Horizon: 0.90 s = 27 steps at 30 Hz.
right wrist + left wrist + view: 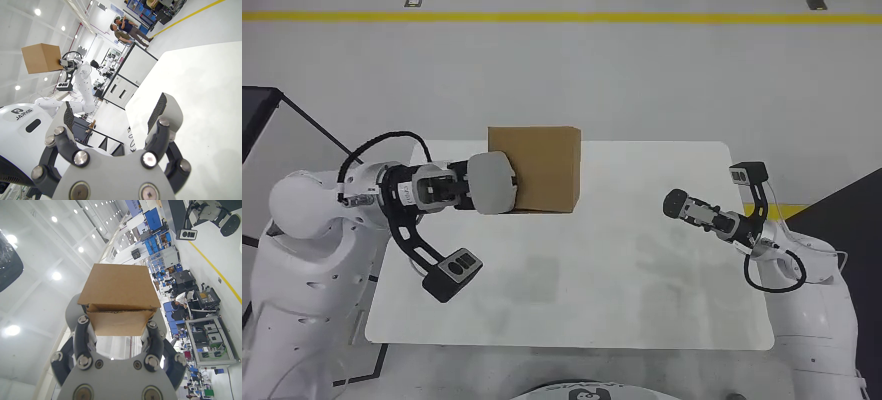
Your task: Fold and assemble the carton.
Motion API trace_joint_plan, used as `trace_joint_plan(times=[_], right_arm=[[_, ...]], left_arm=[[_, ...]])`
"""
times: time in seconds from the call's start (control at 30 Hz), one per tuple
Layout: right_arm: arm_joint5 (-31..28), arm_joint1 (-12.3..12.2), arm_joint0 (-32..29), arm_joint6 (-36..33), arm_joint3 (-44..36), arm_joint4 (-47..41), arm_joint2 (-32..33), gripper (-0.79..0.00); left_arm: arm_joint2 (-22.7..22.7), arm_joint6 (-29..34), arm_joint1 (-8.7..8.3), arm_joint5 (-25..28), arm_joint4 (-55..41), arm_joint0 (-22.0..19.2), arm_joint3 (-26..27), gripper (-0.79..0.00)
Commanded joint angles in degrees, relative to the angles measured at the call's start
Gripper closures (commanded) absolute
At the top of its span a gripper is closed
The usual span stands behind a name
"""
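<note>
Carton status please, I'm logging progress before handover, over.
Left gripper shut on carton, held off the table. Right gripper open, apart from it over the table. Carton boxed up, end flaps folded, gap at the seam.

Robotics lab in an industrial hall.
Yellow floor line (562,17) at twelve o'clock beyond the table (642,300); blue storage racks (157,247), an aluminium-framed equipment bench (209,340), high ceiling spotlights (56,275).
</note>
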<state>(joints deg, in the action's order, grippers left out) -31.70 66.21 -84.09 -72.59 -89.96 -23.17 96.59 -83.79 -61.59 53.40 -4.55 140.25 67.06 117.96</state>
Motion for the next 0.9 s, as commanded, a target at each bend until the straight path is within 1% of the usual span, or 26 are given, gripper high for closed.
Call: trace_joint_plan(times=[0.0,0.07,0.13,0.2,0.27,0.37,0.67,0.73,0.8,0.87], right_arm=[[0.0,0.0,0.0,0.0,0.0,0.0,0.0,-0.785],[0.0,0.0,0.0,0.0,0.0,0.0,0.0,-0.785],[0.0,0.0,0.0,0.0,0.0,0.0,0.0,-0.785],[0.0,0.0,0.0,0.0,0.0,0.0,0.0,-0.785],[0.0,0.0,0.0,0.0,0.0,0.0,0.0,-0.785],[0.0,0.0,0.0,0.0,0.0,0.0,0.0,-0.785],[0.0,0.0,0.0,0.0,0.0,0.0,0.0,-0.785],[0.0,0.0,0.0,0.0,0.0,0.0,0.0,-0.785],[0.0,0.0,0.0,0.0,0.0,0.0,0.0,-0.785],[0.0,0.0,0.0,0.0,0.0,0.0,0.0,-0.785]], left_arm=[[0.0,0.2,-0.08,1.2,0.3,0.0,-0.5,0.000],[0.1,1.2,-0.12,4.2,-1.3,0.2,-1.5,0.000],[0.0,1.0,-0.36,8.1,-0.7,0.1,-1.5,0.000],[-0.1,2.6,-0.39,13.0,-4.1,0.3,-1.5,0.000],[0.0,2.4,-0.65,18.1,-4.5,0.6,-1.0,0.000],[-0.3,5.0,-0.60,20.7,-8.1,1.3,0.0,0.000],[-0.3,5.0,-0.60,20.7,-8.1,1.3,0.0,0.000],[0.0,6.7,-0.55,21.0,-8.6,1.8,0.4,0.000],[0.8,8.7,-0.55,24.5,-10.1,2.1,0.9,0.000],[1.4,11.7,-0.66,30.1,-10.9,1.9,1.2,0.000]])
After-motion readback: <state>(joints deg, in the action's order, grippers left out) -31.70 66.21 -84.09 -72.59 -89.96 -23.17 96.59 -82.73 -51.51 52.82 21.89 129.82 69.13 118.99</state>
